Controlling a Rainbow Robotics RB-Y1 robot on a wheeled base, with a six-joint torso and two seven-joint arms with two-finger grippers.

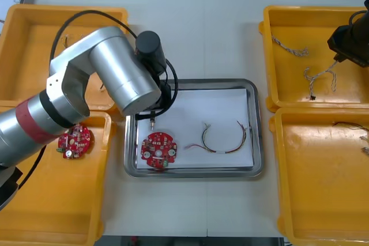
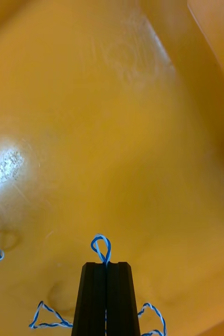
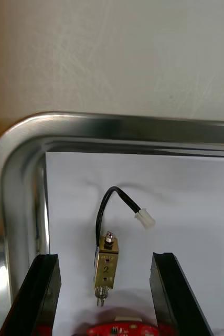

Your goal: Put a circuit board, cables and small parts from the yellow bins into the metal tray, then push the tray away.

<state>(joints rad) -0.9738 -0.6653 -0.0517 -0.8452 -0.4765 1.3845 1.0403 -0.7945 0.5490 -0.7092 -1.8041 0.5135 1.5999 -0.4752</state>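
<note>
Metal tray (image 1: 257,125), white inside, lies in the middle of the table. A round red circuit board (image 1: 158,151) lies flat in its near left corner, and a red and yellow cable (image 1: 222,150) curves across its right half, apart from the board.

The left gripper (image 3: 105,256) hangs over the tray's left side, just inside the rim. Its black fingers (image 3: 44,289) are spread wide. Between them, touching neither, a small metal part (image 3: 106,268) rests on the white liner, just beyond the board's edge. A short black cable (image 3: 102,207) arches from the part to a white connector (image 3: 145,218).

The right gripper (image 2: 106,265) is over the far yellow bin (image 1: 268,61) to the right of the tray. Its fingers are pressed together on a twisted blue and white cable (image 2: 101,247), pinching it so that one loop pokes out past the tips and the ends trail below. Another twisted cable (image 1: 288,47) lies loose in the same bin.

A second circuit board (image 1: 75,141) lies in the near bin (image 1: 106,159) left of the tray.
</note>
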